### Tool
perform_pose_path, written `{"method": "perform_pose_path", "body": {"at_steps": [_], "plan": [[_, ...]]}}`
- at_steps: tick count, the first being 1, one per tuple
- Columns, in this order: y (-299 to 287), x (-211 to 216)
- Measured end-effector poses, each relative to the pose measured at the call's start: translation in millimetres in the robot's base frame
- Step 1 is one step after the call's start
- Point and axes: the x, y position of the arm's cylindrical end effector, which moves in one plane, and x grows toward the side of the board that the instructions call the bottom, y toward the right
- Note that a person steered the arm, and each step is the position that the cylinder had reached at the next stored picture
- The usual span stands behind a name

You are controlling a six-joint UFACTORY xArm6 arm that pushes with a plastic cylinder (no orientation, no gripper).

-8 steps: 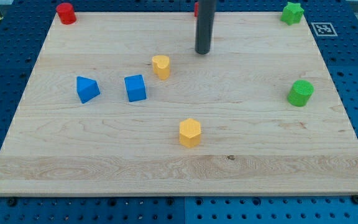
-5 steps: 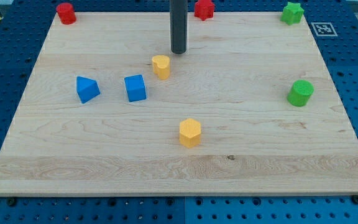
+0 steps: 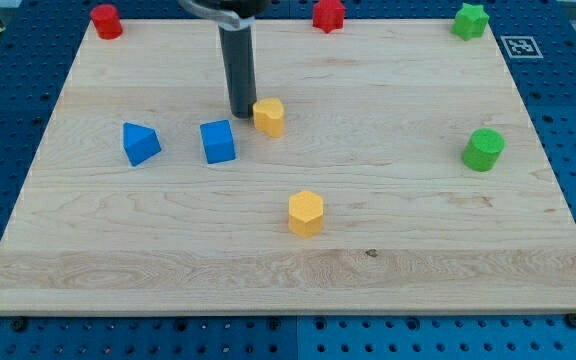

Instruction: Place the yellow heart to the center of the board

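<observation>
Pushing the yellow heart [image 3: 269, 116]: in the camera view, my tip [image 3: 241, 113] sits against the heart's left side, touching or nearly so. No hand or jaws here, just the bare rod, gripping nothing. Blue cube [image 3: 218, 141] lies just left and below the heart; blue wedge [image 3: 140, 143] further left. Yellow hexagon [image 3: 306, 212] sits well below the heart. Board [image 3: 418, 240] centre looks right and slightly below the heart. Best to push from the heart's upper left, slowly, keeping contact centred so it doesn't slip off.
</observation>
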Motion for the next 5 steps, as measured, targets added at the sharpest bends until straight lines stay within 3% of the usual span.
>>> {"method": "perform_pose_path", "body": {"at_steps": [1, 3, 5], "plan": [[2.7, 17.7], [-11.4, 17.7], [9.9, 17.7]]}}
